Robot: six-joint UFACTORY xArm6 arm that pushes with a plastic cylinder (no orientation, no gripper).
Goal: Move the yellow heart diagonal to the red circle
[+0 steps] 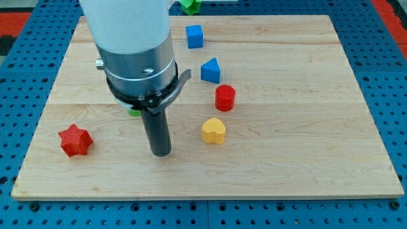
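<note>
The yellow heart lies on the wooden board, just below and slightly left of the red circle, a small gap between them. My tip rests on the board to the left of the yellow heart, a short way from it and not touching it. The arm's grey and white body rises above the rod toward the view's top left.
A red star lies at the left. A blue triangle and a blue cube lie above the red circle. A green block is mostly hidden behind the arm. Another green block sits at the top edge.
</note>
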